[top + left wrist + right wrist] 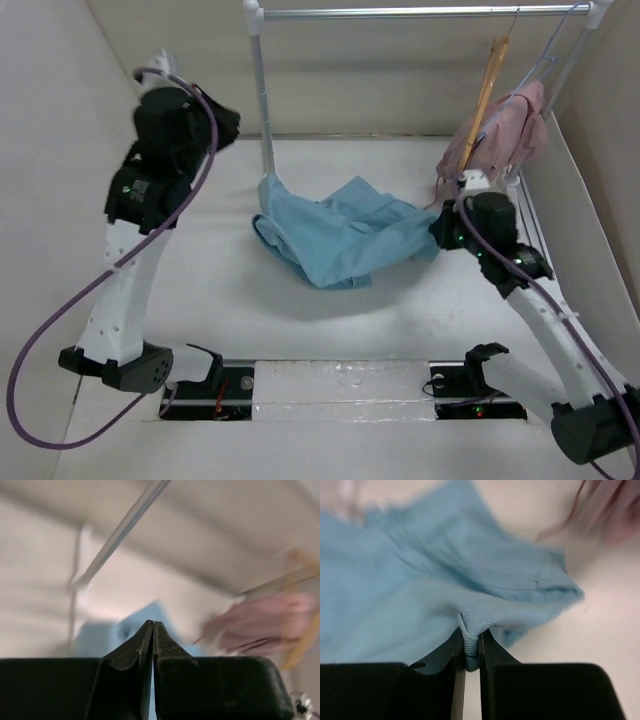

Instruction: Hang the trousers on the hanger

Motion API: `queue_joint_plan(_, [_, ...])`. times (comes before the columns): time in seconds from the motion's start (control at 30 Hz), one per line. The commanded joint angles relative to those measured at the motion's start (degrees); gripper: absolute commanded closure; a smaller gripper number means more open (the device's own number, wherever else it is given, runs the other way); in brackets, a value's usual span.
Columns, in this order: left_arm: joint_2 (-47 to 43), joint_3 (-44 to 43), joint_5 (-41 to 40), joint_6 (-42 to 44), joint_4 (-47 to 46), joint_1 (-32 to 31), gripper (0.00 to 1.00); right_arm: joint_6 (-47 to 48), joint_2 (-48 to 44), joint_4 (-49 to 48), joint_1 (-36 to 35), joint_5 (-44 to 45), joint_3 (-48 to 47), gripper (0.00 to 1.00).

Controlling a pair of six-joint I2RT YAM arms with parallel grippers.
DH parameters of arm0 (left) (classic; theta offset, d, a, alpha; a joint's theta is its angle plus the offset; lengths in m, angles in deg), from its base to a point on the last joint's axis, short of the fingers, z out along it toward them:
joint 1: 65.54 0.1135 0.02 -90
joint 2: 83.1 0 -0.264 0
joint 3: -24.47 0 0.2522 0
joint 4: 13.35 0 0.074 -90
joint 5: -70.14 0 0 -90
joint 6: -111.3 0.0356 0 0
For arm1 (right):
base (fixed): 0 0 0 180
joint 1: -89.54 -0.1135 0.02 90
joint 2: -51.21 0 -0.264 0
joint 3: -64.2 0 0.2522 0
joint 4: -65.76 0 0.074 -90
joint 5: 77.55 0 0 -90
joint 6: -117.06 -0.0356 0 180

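One trousers (345, 240), frame centre; one hanger (488, 85), upper right. Two grippers: right gripper (469, 655) pinches a trouser fold; left gripper (153, 630) closed, empty.

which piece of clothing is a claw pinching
The light blue trousers: the right claw is shut on a fold of them. The pink garment hangs ungripped.

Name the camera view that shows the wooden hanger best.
Top external: the wooden hanger hangs on the rail, sharp, beside the pink garment. Left wrist shows only blurred tan bars at right. Right wrist shows none of it.
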Motion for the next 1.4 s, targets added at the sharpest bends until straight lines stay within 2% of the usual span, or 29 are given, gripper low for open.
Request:
queue_joint_plan(0.0, [2.61,-20.24,-1.48,3.6,1.42,-0.86,1.0,6.76,-6.37,2.9,3.05,3.2,-12.45,1.0])
queue_joint_plan(0.03, [3.66,-26.46,0.1,3.16,1.42,-0.86,1.0,7.55,-7.24,3.97,3.93,2.59,-16.21,1.0])
queue_joint_plan(0.1, [5.34,-28.28,5.81,2.63,-0.67,-0.86,1.0,8.7,-7.86,6.34,6.47,0.83,-18.62,1.0])
queue_joint_plan(0.17, [4.39,-24.17,10.54,1.67,-4.36,-0.86,1.0,9.05,-8.92,7.4,7.88,0.82,-19.68,1.0])
queue_joint_plan(0.2, [3.86,-21.28,11.01,1.75,-5.16,-0.86,0.95,9.05,-9.27,8.54,8.41,0.82,-19.51,1.0])
queue_joint_plan(0.3, [1.05,-4.17,11.02,1.84,-4.82,-0.86,0.76,8.79,-10.5,12.05,9.9,4.06,-18.01,1.0])
queue_joint_plan(0.33, [-2.18,8.68,11.02,1.49,-5.43,-0.86,0.64,8.62,-10.85,13.29,10.43,5.73,-17.75,1.0])
queue_joint_plan(0.4, [-5.98,22.18,9.79,-0.95,-9.11,-0.86,0.52,8.09,-13.04,15.57,10.44,8.72,-17.57,1.0])
queue_joint_plan(0.43, [-9.39,33.65,9.7,-2.1,-10.34,-0.86,0.45,8.17,-13.83,15.84,10.44,10.39,-17.75,1.0])
queue_joint_plan(0.5, [-12.22,43.04,10.48,-6.39,-12.89,-0.86,0.45,9.67,-13.93,16.8,10.44,14.52,-19.4,1.0])
queue_joint_plan(0.53, [-14.84,50.57,11.62,-8.16,-14.03,-0.86,0.42,11.5,-13.32,16.99,10.96,16.19,-20.46,1.0])
queue_joint_plan(0.63, [-18.9,61.76,14.35,-15.61,-17.73,-0.86,0.38,14.5,-9.99,16.2,10.97,17.87,-24.24,1.0])
queue_joint_plan(0.87, [-28.92,68.92,11.63,-28.54,-14.67,-0.86,0.35,15.64,-5.23,12.69,11.49,11.64,-24.08,1.0])
queue_joint_plan(0.9, [-30.15,70.23,11.89,-29.44,-15.36,-0.86,0.33,15.56,-4.97,11.99,12.02,10.85,-23.99,1.0])
queue_joint_plan(0.93, [-32.43,73.81,13.03,-29.97,-17.28,-0.86,0.24,15.64,-4.88,11.54,12.02,9.97,-23.81,1.0])
queue_joint_plan(0.97, [-32.97,75.67,17.21,-30.67,-23.56,-0.86,0.2,15.47,-4.88,11.19,12.02,8.22,-23.38,1.0])
queue_joint_plan(1.0, [-32.89,77.69,19.52,-31.11,-26.84,-0.86,0.2,15.56,-4.96,10.41,12.02,7.68,-23.11,1.0])
queue_joint_plan(1.03, [-30.63,79.8,23.46,-31.73,-30.71,-0.86,0.29,15.47,-5.23,10.14,12.02,6.81,-22.76,1.0])
queue_joint_plan(1.07, [-28.78,79.82,24.1,-31.73,-30.4,-0.86,0.31,15.56,-5.23,10.13,12.02,6.71,-22.84,1.0])
queue_joint_plan(1.13, [-24.91,76.86,22.37,-30.6,-26.55,-2.53,0.33,15.91,-5.05,10.4,12.02,6.62,-23.11,1.0])
queue_joint_plan(1.17, [-24.72,75.62,18.44,-29.98,-21.83,-2.53,0.33,16.17,-4.71,10.31,12.02,6.45,-23.63,1.0])
queue_joint_plan(1.23, [-27.5,73.51,13.86,-29.19,-18.02,-3.32,0.31,16.26,-4.35,10.57,12.02,5.92,-24.07,1.0])
queue_joint_plan(1.37, [-27.71,73.14,12.86,-29.36,-20.54,-3.32,0.3,16.08,-4.44,10.31,12.02,3.99,-24.16,1.0])
